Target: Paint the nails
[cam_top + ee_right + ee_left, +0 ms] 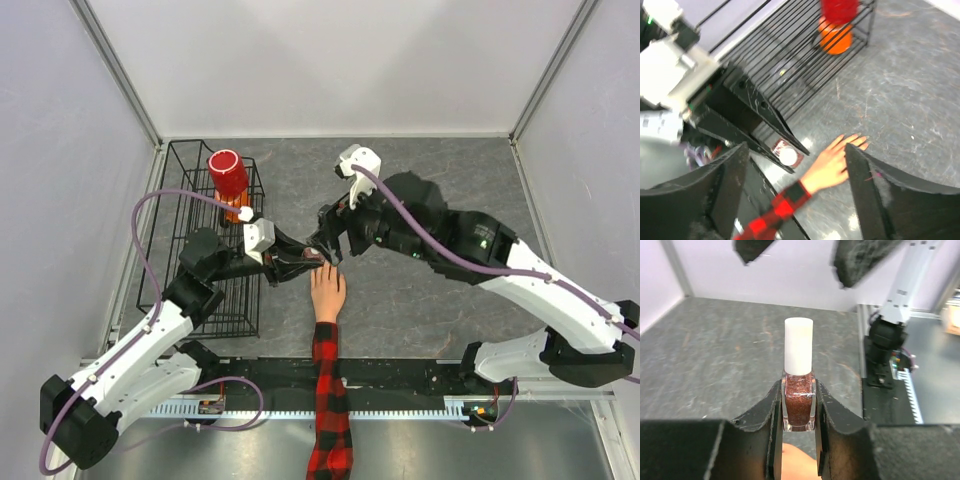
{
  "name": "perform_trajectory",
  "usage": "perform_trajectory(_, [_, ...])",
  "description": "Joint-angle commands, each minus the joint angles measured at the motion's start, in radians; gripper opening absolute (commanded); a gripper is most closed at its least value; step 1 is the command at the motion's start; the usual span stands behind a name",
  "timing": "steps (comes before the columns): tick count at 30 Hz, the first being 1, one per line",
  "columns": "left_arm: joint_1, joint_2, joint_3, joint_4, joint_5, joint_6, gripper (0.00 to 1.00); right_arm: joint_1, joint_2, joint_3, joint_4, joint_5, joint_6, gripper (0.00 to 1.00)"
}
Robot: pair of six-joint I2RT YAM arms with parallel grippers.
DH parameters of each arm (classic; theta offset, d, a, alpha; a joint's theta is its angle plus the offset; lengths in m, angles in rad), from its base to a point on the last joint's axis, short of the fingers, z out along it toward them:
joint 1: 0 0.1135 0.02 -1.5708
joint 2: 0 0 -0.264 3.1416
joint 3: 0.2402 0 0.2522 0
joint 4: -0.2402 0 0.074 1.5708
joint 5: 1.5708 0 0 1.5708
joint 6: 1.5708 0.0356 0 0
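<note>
The peach mannequin hand [327, 293] with a red-and-black plaid sleeve [329, 405] lies flat on the table, fingers pointing away; its tiny nails [858, 141] show at the fingertips in the right wrist view. My left gripper [320, 260] is shut on a small nail polish bottle [799, 401] of brown-red glitter with a white cap [799, 346], held upright well above the hand's fingers. The bottle also shows from above in the right wrist view [788, 154]. My right gripper [328, 243] is open and empty, hovering above the bottle and hand.
A black wire rack [205, 240] stands at the left, holding a red cup [228, 173] and an orange object [836, 39]. A black rail [400, 375] runs along the near edge. Grey walls enclose the table.
</note>
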State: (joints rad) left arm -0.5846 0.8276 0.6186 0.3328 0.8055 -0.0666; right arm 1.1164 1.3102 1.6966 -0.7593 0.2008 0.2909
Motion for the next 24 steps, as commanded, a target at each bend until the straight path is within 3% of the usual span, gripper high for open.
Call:
perform_trajectory(1, [-0.003, 0.031, 0.069, 0.031, 0.184, -0.055, 0.02, -0.070, 0.023, 0.058, -0.132, -0.411, -0.186, 0.79])
perform_trajectory(2, [-0.001, 0.034, 0.070, 0.034, 0.198, -0.064, 0.02, -0.078, 0.027, 0.061, -0.138, -0.419, -0.197, 0.72])
perform_trajectory(5, [-0.001, 0.041, 0.072, 0.038, 0.215, -0.070, 0.02, -0.108, 0.021, 0.058, -0.149, -0.466, -0.233, 0.64])
perform_trajectory(9, [-0.001, 0.044, 0.072, 0.038, 0.219, -0.073, 0.02, -0.119, 0.023, 0.048, -0.155, -0.521, -0.254, 0.60])
perform_trajectory(11, [-0.001, 0.044, 0.073, 0.038, 0.221, -0.073, 0.02, -0.119, 0.027, 0.040, -0.156, -0.531, -0.262, 0.53])
perform_trajectory(17, [-0.001, 0.047, 0.073, 0.038, 0.227, -0.076, 0.02, -0.119, 0.049, 0.047, -0.158, -0.537, -0.274, 0.49])
perform_trajectory(19, [-0.001, 0.048, 0.075, 0.038, 0.230, -0.078, 0.02, -0.119, 0.061, 0.058, -0.163, -0.531, -0.276, 0.40])
perform_trajectory(24, [-0.001, 0.045, 0.075, 0.038, 0.231, -0.078, 0.02, -0.119, 0.086, 0.061, -0.167, -0.547, -0.283, 0.38])
